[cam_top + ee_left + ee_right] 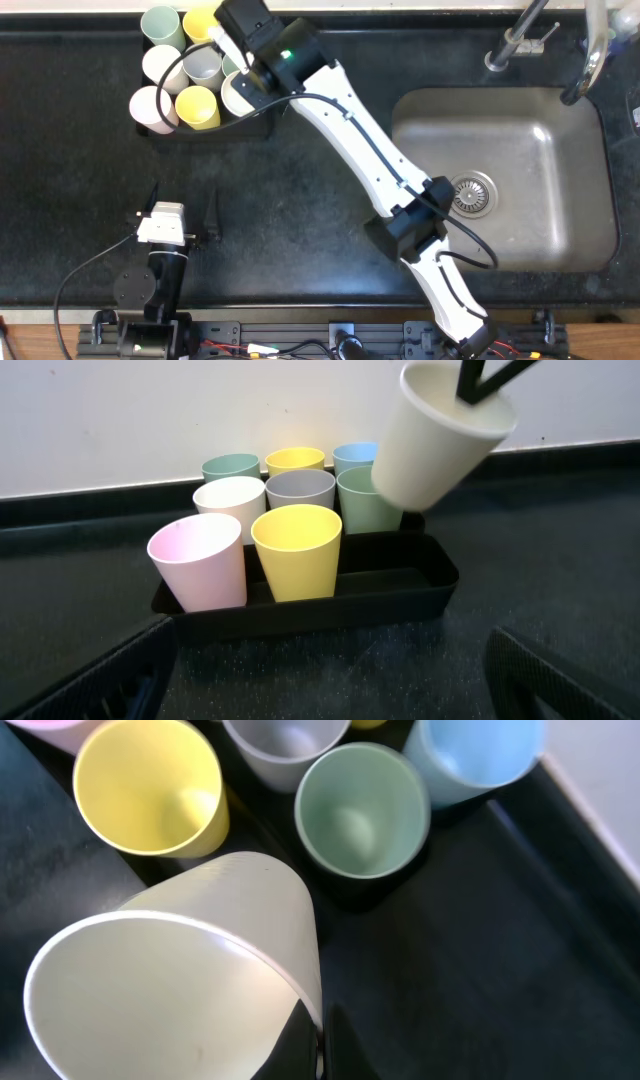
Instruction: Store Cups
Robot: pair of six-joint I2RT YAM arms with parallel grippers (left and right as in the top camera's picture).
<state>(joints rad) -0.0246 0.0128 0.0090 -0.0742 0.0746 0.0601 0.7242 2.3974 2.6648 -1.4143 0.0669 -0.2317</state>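
Right jaws: clenched on the rim of a cream cup [440, 440]. The cup hangs tilted, mouth up, lifted above the bare end of the black tray [400, 595].

Nearest the held cup is a green cup [362, 810], standing upright in the tray (I cannot tell whether the two touch). A blue cup [475, 755] stands behind the green one, in the tray's back corner, and a grey cup [300, 490] stands just beside the green one in the middle row. A yellow cup [150, 785] stands in the front row with a pink cup [197, 560] beside it at the tray's other end. A white cup [229, 500] stands behind those two. The back row also holds a second green cup [231, 465] and a second yellow cup [295, 460]. All eight stand upright and packed close together.

The tray sits on the dark table [80, 180], at its far edge on my left side. My right arm [350, 130] reaches across the middle to get there.

Left jaws: released, fingers spread wide. They sit low over the table near my left base, facing the tray and well apart from it.

A steel sink [550, 170] is set into the table on my right.
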